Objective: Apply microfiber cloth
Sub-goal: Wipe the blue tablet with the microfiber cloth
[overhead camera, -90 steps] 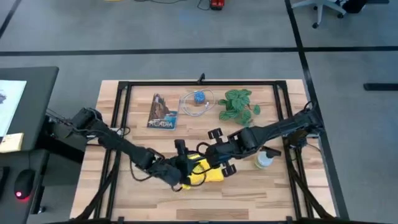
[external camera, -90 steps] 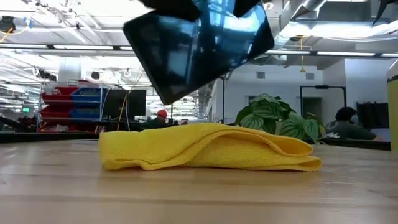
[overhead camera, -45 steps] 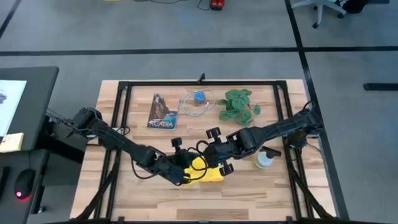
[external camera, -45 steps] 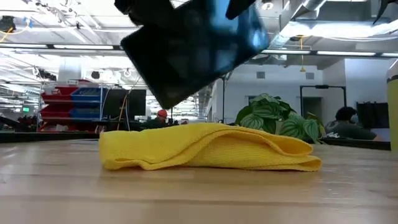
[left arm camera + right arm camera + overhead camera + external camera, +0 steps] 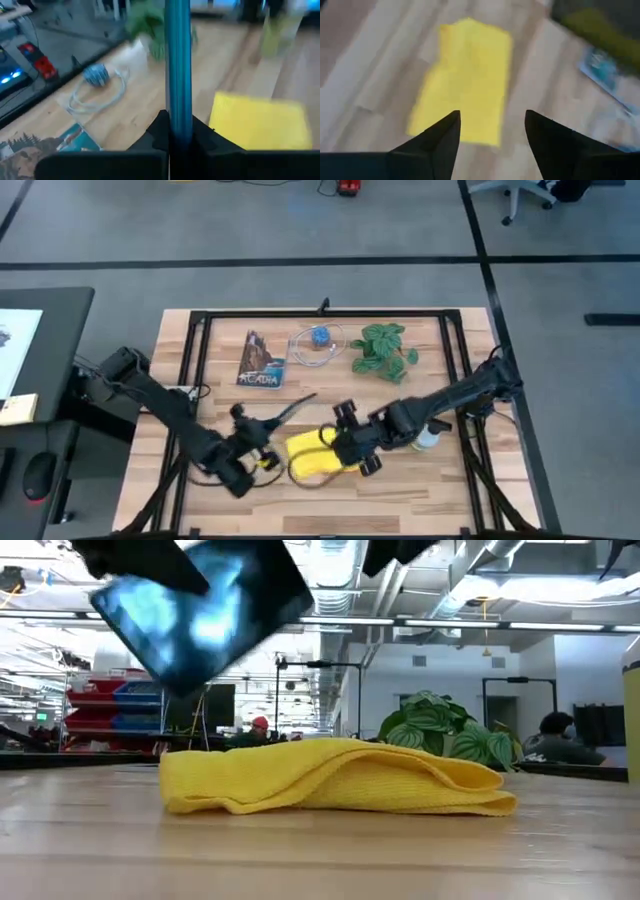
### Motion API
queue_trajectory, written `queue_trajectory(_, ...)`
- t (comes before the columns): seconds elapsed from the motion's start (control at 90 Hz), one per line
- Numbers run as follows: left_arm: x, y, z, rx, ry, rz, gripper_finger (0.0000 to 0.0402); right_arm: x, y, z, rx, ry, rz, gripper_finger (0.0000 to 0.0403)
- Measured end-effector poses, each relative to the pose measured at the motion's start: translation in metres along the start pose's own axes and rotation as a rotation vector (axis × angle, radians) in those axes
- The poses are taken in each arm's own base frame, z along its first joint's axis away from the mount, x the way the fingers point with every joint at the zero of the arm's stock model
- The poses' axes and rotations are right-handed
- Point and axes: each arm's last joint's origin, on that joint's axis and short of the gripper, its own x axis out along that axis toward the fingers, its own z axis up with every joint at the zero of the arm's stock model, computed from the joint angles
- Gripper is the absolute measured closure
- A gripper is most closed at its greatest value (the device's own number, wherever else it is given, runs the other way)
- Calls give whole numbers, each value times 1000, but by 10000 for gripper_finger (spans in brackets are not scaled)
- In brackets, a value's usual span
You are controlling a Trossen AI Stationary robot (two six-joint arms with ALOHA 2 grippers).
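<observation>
Left hand (image 5: 262, 448) clamped on tablet (image 5: 200, 610), gripping its lower edge; tablet lifted clear of bench (image 5: 420, 480), tilted, left of cloth. Right hand (image 5: 350, 448) spread open, holding nothing, above cloth's right edge. Cloth (image 5: 318, 457) yellow, folded, flat on bench near front, between both hands. Behind it: book (image 5: 261, 360), cable with blue coil (image 5: 318, 343), plant (image 5: 385, 348). Bottle (image 5: 428, 438) beside right arm.
</observation>
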Motion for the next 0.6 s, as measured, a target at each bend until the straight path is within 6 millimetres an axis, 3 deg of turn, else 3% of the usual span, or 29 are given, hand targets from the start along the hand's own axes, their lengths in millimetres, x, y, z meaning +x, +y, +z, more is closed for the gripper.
queue_trajectory(0.178, -36, 12, -6, -179, -116, -101, 399, 47, 12, -12, 106, -229, 18, 228)
queue_trajectory(0.378, -51, 14, -15, -253, -195, -151, 390, 99, 6, -31, 342, -441, -2, 239)
queue_trajectory(0.6, -49, 17, -24, -295, -192, -154, 392, 146, 0, -49, 346, -353, 58, 179)
